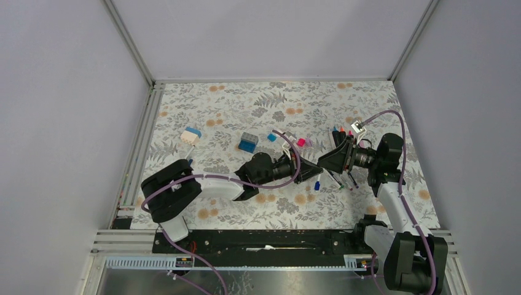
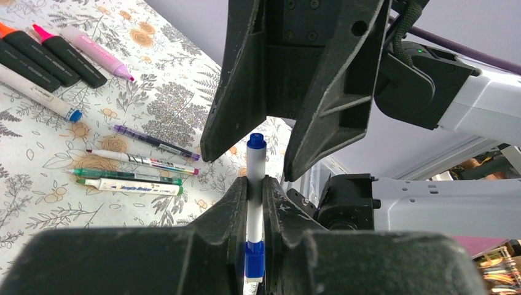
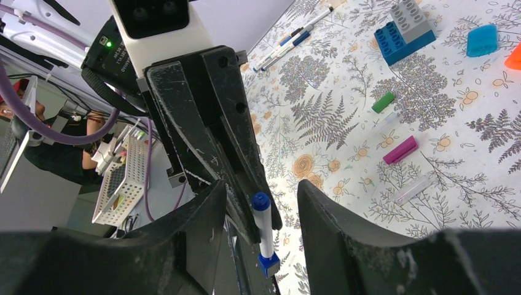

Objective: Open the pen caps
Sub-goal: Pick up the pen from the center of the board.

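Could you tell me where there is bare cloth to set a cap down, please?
The far strip of the table along the back wall is bare, as is the near strip between the arm bases. The middle is crowded: the blue-and-grey block, loose caps, the pens, and the left gripper and right gripper at the held pen.

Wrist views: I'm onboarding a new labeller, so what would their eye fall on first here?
The grippers meet nose to nose mid-table: the left gripper is shut on a white pen with blue ends, and the right gripper stands open astride its rounded end. Around them lie uncapped highlighters in a row, and a loose green cap and magenta cap on the floral cloth.
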Robot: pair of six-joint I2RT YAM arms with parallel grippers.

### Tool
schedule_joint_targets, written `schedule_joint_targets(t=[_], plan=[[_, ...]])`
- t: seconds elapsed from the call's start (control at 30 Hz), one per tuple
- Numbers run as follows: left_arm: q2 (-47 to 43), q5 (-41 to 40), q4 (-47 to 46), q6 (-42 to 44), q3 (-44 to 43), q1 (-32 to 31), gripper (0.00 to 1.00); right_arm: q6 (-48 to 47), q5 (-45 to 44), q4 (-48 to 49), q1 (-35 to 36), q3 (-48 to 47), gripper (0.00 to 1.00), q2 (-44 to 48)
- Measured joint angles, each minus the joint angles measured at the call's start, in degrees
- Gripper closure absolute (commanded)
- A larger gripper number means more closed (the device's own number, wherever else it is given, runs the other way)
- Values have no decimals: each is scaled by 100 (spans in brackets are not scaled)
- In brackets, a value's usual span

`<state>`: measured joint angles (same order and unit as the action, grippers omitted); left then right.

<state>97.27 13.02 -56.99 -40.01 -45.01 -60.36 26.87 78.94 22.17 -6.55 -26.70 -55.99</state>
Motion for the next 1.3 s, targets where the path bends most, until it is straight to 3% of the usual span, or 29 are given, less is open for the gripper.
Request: schedule_joint_targets(t=[0.33,0.77,0.9,1.0,1.07,1.2,1.3], plan=[[52,-286,-118,-280,0,0,100,-96,-85,-46,13,2,52,-26],[118,-428,-188,-570,7,-26,98,-136,-201,-39,74,4,97,-63],[116,-433,-190,-597,7,-26,80,-133,-205,-17,74,4,100,-33],[105,-435,-208,-610,7,-33,62,-129,-223,-15,74,2,100,81],[20,-457,-125,-597,39,-44,42,-129,-201,-9,39,0,100,173],[-527,-629,459,-424,249,-55,26,-87,-168,72,-83,0,100,256],[-1213,-879,957,-197,555,-55,2,-57,-146,131,-155,0,100,267]])
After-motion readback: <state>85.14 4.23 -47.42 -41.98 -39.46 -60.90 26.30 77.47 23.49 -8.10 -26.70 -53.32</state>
